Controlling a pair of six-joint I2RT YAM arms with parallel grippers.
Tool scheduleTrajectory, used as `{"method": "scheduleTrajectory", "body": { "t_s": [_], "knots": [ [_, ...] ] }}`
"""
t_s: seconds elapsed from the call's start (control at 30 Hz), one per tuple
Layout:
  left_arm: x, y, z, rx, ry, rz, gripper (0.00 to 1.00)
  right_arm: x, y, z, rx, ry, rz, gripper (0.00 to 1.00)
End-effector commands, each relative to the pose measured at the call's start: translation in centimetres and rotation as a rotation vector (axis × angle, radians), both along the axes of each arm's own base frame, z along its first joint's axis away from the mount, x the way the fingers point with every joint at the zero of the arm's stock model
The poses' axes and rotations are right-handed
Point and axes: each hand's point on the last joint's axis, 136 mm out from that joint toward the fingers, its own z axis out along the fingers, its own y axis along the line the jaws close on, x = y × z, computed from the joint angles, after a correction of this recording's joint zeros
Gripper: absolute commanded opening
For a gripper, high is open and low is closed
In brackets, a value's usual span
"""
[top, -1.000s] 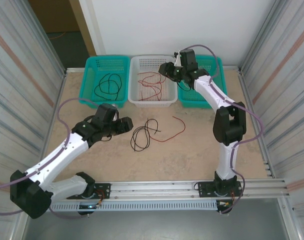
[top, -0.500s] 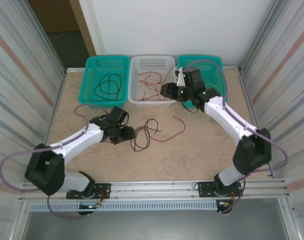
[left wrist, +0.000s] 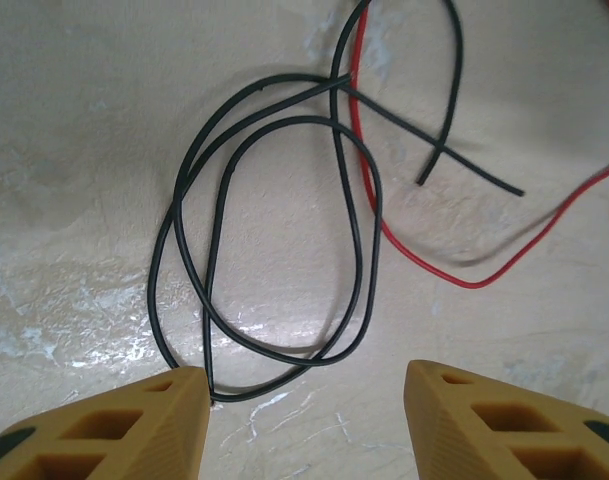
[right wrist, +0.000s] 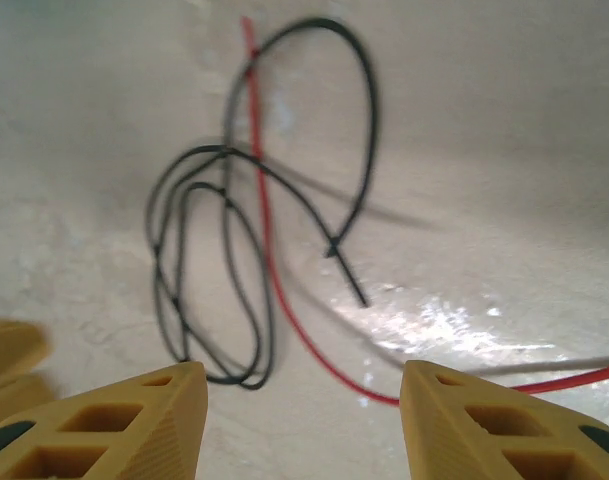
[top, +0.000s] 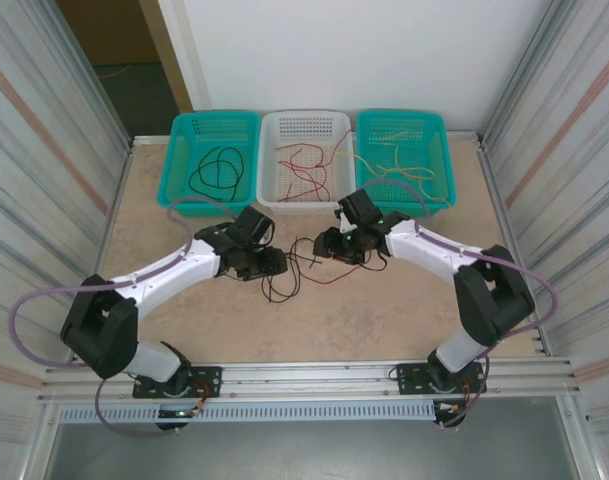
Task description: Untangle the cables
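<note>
Broadly, a beige desk [top: 404, 300] is seen from above, with three baskets lined along its far edge: a teal basket [top: 176, 160] with a black cable [top: 216, 168] in it, a white basket [top: 267, 160] with red cables [top: 302, 160], and another teal basket [top: 444, 160] with yellow cables [top: 394, 165].

Both arms are bent inward over the middle of the desk. The left end effector [top: 277, 264] and the right end effector [top: 322, 245] are pointed at each other, and a tangle is lain on the desk between them.

The tangle is made of a looped black cable [top: 271, 292] crossed by a red cable [top: 336, 279].

At the left wrist, the left end effector [left wrist: 304, 375] is spread wide and nothing is held; the black loop [left wrist: 376, 230] is lain just ahead of its fingertips, the red cable [left wrist: 424, 262] beyond to the right.

At the right wrist, the right end effector [right wrist: 301, 370] is likewise spread wide and empty. The black loops [right wrist: 372, 120] are ended just beside one fingertip, and the red cable [right wrist: 267, 230] is run down between the two.
</note>
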Motion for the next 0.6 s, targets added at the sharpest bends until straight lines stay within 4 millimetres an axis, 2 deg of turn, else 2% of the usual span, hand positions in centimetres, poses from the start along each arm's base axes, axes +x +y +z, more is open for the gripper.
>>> {"method": "scheduleTrajectory", "body": {
  "t_s": [0.0, 0.13, 0.27, 0.33, 0.47, 0.57],
  "knots": [
    [-0.3, 0.6, 1.0, -0.024, -0.023, 0.02, 0.55, 0.2, 1.0, -0.8, 0.022, 0.084, -0.006, 0.51],
    [-0.4, 1.3, 1.5, -0.043, -0.038, 0.038, 0.55, 0.6, 1.3, -2.9, 0.009, 0.134, -0.023, 0.46],
    [-0.2, 1.5, 2.4, -0.059, -0.062, 0.039, 0.56, 0.8, 2.0, -3.8, 0.012, 0.15, -0.009, 0.38],
    [0.1, 1.6, 2.7, -0.062, -0.07, 0.044, 0.56, 1.0, 2.1, -3.9, 0.013, 0.151, -0.007, 0.31],
    [0.5, 1.6, 3.1, -0.07, -0.079, 0.045, 0.56, 1.1, 2.1, -3.7, 0.011, 0.136, -0.001, 0.03],
    [0.7, 1.4, 3.4, -0.074, -0.09, 0.037, 0.56, 1.1, 2.1, -2.3, 0.022, 0.094, 0.021, 0.0]
  ]
}}
